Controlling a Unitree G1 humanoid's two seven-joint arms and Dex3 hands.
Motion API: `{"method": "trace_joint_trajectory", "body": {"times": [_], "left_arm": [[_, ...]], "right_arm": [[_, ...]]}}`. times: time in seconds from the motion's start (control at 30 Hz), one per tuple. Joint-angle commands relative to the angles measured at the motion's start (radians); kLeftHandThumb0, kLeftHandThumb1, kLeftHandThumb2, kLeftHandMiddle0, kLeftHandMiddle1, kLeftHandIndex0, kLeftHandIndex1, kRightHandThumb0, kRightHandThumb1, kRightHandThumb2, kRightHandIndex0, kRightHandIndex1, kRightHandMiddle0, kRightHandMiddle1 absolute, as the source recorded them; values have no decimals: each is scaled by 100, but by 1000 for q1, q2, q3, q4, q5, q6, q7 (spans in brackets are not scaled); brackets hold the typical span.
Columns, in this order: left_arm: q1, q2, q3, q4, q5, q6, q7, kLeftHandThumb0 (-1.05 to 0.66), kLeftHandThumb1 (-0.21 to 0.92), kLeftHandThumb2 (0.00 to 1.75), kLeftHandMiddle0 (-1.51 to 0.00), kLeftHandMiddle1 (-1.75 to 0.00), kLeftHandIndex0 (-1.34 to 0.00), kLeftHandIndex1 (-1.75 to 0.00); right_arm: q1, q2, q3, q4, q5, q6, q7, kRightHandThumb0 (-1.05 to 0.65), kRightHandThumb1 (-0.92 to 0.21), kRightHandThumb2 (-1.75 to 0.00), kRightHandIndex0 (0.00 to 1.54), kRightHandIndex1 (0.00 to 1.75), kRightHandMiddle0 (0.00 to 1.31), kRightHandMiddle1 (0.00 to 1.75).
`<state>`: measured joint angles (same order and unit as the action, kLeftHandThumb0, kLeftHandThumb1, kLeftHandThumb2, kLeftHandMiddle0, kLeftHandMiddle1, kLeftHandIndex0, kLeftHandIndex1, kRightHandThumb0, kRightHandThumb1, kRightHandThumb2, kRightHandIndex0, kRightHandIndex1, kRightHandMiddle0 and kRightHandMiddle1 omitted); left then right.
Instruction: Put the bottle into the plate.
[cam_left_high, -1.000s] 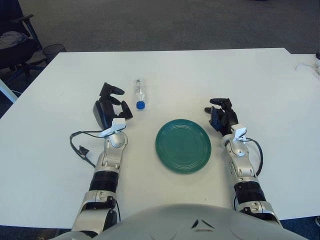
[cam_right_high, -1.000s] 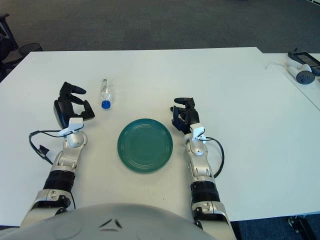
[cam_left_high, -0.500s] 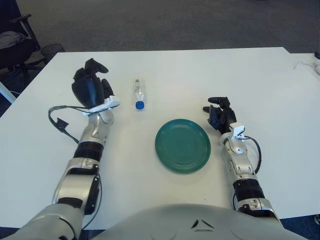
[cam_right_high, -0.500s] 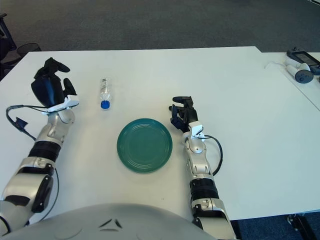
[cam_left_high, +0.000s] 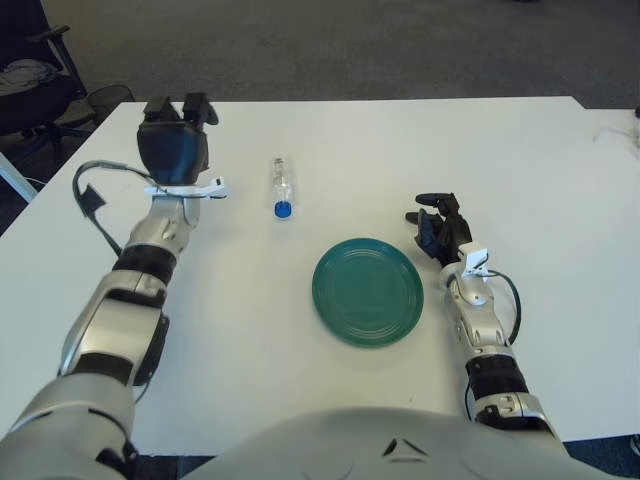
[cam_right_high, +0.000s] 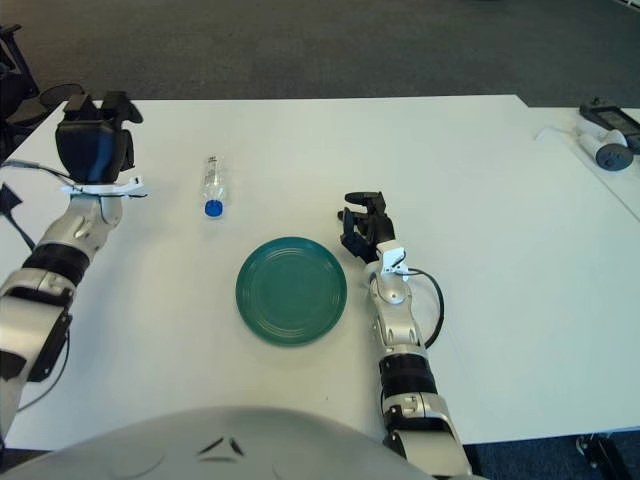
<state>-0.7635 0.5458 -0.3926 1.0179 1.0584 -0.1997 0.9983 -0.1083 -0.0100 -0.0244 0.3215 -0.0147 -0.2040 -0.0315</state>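
Note:
A clear plastic bottle (cam_left_high: 281, 186) with a blue cap lies on its side on the white table (cam_left_high: 330, 140), cap toward me. A round green plate (cam_left_high: 367, 291) sits nearer me, to the bottle's right. My left hand (cam_left_high: 176, 137) is raised well to the left of the bottle, fingers mostly closed and pointing upward, holding nothing. My right hand (cam_left_high: 438, 224) shows just right of the plate, fingers loosely bent and empty.
A black office chair (cam_left_high: 30, 80) and a dark bin stand off the table's far left corner. A white cable and a small device (cam_right_high: 606, 135) lie at the far right. A black cable loops from my left forearm (cam_left_high: 92, 205).
My left hand has lifted and swung away from me and to the left, ending beside the bottle at a distance. The right hand, bottle and plate have stayed put.

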Motion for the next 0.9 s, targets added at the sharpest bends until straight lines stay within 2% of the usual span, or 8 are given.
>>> {"method": "trace_joint_trajectory", "body": {"times": [0.0, 0.2, 0.27, 0.33, 0.4, 0.53, 0.67, 0.87], "left_arm": [[-87, 41, -164, 102, 144, 45, -22, -1, 53, 105, -48, -168, -27, -172], [-171, 55, -357, 204, 283, 82, -53, -1, 83, 58, -33, -151, -20, -174], [-189, 58, -410, 225, 316, 81, -57, -18, 84, 60, -24, -146, -22, -174], [-201, 60, -449, 239, 334, 75, -58, -26, 88, 56, -18, -132, -20, -175], [-209, 59, -479, 249, 343, 65, -48, -48, 75, 73, -14, -118, -8, -152], [-220, 53, -539, 260, 367, 49, 16, -67, 70, 76, -8, -97, -2, -124], [-234, 43, -580, 275, 377, 62, 48, -72, 70, 71, -6, -90, 0, -114], [-257, 28, -635, 298, 387, 78, 34, -75, 85, 56, -9, -52, 0, -83]], "right_arm": [[25, 0, 8, 38, -7, 71, 6, -49, -83, -81, 32, 101, 2, 145], [17, 3, 14, 39, -5, 87, 6, -48, -84, -81, 31, 101, 0, 149], [15, 3, 16, 39, -6, 91, 5, -49, -84, -80, 32, 101, 0, 149], [12, 4, 17, 41, -5, 95, 5, -49, -84, -80, 32, 102, 0, 149], [7, 4, 17, 47, -5, 96, 5, -48, -83, -80, 32, 102, 0, 148], [-3, 5, 16, 60, -3, 98, 6, -48, -83, -80, 33, 102, 0, 147], [-12, 7, 17, 73, -4, 99, 4, -47, -83, -80, 33, 103, 0, 146], [-18, 12, 18, 84, -5, 99, -1, -47, -83, -81, 34, 103, 0, 145]]}}
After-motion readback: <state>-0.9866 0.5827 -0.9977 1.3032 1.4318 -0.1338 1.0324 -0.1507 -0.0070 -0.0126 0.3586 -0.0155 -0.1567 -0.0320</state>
